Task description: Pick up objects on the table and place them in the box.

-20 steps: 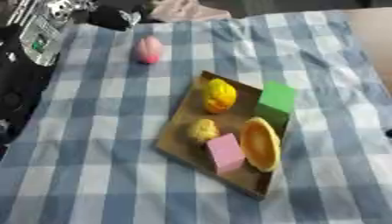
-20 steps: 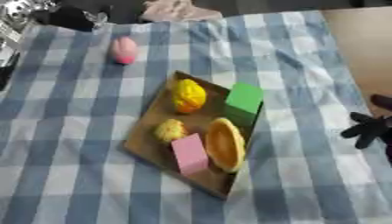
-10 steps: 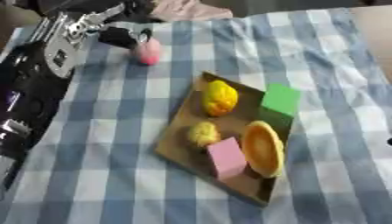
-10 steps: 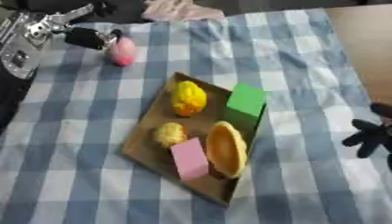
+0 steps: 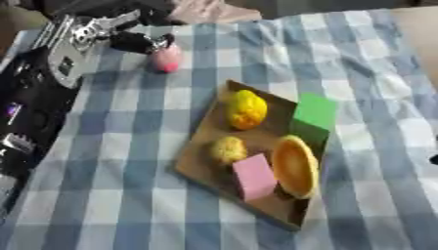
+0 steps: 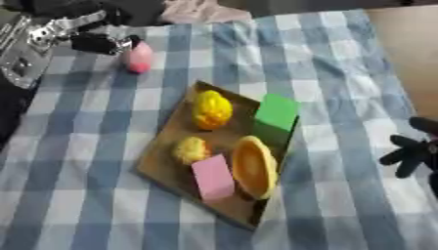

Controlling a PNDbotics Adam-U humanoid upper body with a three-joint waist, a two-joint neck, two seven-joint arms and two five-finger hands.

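Checked blue cloth (image 5: pixel 128 161), left hand (image 5: pixel 137 41) fingers open beside pink object (image 5: pixel 166 59); right hand (image 6: pixel 415 151) spread

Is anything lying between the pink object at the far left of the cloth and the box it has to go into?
Nothing visible does. Bare checked cloth lies between the pink object and the box. The left hand is already at the object; whether it grips it is unclear.

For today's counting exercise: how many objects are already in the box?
5: lemon at the far left, green block far right, small yellow lump mid-left, pink block near, orange bowl near right. Others may be hidden.
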